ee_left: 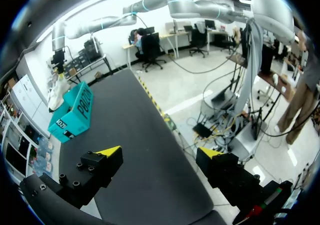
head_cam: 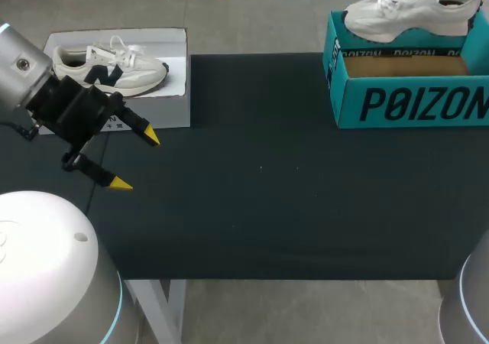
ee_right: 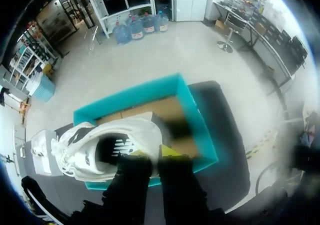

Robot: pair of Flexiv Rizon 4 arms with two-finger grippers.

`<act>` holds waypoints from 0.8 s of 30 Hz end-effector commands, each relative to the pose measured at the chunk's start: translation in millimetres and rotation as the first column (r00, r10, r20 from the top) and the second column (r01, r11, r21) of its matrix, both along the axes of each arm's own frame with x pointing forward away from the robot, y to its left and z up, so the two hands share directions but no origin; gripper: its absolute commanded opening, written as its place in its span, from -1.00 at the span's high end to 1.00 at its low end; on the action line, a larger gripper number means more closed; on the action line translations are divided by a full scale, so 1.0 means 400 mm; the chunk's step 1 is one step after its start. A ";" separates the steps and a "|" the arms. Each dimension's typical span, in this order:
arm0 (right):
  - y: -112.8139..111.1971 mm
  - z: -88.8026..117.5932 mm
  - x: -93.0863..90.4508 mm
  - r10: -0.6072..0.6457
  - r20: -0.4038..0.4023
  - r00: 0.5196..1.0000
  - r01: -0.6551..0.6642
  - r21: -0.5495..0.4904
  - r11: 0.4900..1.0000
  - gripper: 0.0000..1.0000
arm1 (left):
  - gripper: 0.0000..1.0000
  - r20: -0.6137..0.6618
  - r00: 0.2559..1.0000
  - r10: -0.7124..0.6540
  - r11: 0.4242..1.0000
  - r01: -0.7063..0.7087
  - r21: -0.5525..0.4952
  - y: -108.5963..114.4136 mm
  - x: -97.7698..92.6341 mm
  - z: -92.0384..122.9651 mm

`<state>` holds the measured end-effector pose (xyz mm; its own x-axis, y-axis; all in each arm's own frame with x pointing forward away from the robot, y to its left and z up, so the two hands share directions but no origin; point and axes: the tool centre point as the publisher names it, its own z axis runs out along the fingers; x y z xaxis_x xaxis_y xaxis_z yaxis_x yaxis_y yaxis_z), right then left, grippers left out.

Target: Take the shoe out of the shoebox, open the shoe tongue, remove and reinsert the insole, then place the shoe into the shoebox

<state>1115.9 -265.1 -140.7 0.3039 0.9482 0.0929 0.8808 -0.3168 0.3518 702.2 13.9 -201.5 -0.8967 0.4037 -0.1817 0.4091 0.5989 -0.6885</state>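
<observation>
Shoe [ee_right: 80, 140] held in our right jaws: they are clamped on the white sneaker near its heel and hold it just above the open teal shoebox [head_cam: 412, 103]. The shoebox stands at the far right of the dark tabletop [head_cam: 267, 199]. Our left jaws stand wide apart with nothing between them. They hover over the tabletop's left side, just in front of a white box [head_cam: 176, 92] bearing another sneaker [head_cam: 107, 67].

A black table [head_cam: 267, 199] is seen, at whose far left corner a white box [head_cam: 172, 107] is set, and on it a cream sneaker [head_cam: 114, 69] with white laces and a dark side mark is laid upright, toe turned toward the table's middle.
</observation>
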 end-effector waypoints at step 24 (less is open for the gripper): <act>-0.124 -0.252 0.208 -0.073 -0.098 0.992 0.076 0.026 0.997 1.00 | -1.00 0.000 1.000 -0.001 1.000 0.001 0.003 0.000 0.000 0.001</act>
